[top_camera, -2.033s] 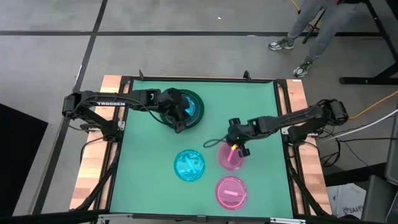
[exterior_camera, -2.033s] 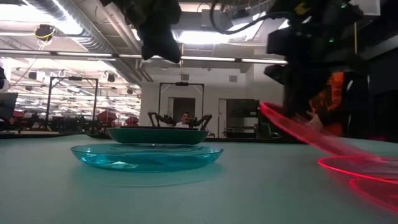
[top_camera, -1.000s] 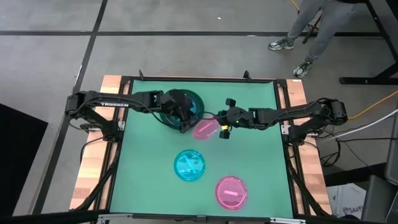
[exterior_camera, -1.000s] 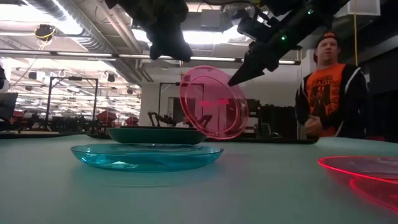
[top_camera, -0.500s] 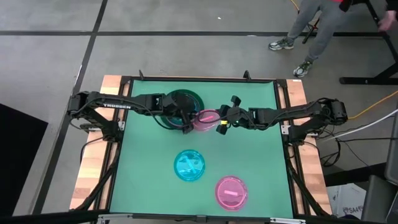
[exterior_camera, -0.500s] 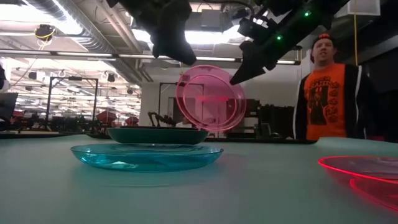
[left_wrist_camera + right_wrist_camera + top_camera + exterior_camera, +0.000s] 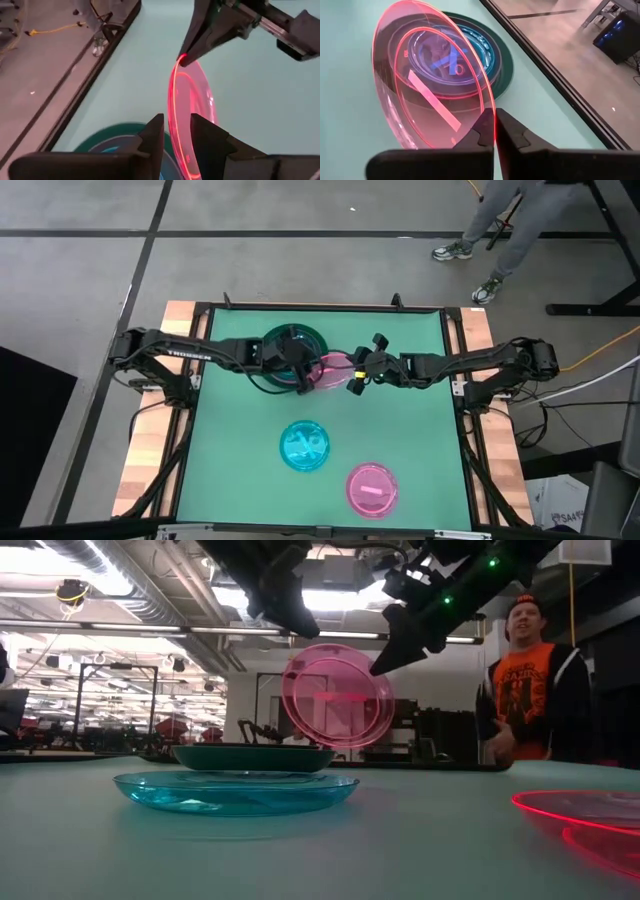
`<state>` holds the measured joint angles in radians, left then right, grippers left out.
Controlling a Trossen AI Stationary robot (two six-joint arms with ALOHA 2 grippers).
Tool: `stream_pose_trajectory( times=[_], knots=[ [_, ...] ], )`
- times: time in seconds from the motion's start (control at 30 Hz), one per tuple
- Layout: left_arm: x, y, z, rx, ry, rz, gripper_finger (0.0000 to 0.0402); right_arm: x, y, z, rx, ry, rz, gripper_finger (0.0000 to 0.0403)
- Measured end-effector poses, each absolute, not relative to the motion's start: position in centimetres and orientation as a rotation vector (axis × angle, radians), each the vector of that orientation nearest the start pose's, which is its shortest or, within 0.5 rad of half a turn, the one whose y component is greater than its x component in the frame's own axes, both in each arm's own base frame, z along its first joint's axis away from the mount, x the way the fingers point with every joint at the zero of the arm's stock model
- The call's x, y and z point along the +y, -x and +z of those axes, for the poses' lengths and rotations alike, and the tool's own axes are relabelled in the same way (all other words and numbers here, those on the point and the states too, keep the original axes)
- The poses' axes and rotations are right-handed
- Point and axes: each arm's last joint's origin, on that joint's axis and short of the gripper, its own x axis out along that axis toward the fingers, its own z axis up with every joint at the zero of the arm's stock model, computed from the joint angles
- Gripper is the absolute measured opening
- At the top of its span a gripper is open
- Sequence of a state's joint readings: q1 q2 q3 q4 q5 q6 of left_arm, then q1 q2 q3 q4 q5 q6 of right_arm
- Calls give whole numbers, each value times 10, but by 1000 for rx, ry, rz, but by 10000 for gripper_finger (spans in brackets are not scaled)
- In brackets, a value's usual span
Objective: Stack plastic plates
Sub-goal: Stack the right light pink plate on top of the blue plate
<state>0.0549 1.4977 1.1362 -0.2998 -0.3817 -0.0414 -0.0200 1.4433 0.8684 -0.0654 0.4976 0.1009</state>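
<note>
Holding steady, your right gripper [image 7: 494,131] stays clamped on the pink plate [image 7: 338,697], upright in the air. Since 1 second, the left gripper [image 7: 176,131] came astride its other edge, fingers apart, beside the green plate [image 7: 252,757].

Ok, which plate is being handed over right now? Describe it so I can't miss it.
Start at the dark green plate at the table's far edge. Just right of it, the translucent pink plate stands on edge in the air between both arms' fingers. The other pink plate lies flat.
</note>
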Motion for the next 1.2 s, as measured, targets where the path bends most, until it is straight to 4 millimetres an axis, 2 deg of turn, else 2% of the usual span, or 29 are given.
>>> stream_pose_trajectory(
  times=[1.0, 1.2],
  knots=[
    [29, -324, 277, 653, -90, 503, 89, -20, -300, 229, 570, 19, -540, 0],
    [29, -324, 276, 667, -93, 503, 89, -20, -304, 234, 509, 1, -528, 0]
  ],
)
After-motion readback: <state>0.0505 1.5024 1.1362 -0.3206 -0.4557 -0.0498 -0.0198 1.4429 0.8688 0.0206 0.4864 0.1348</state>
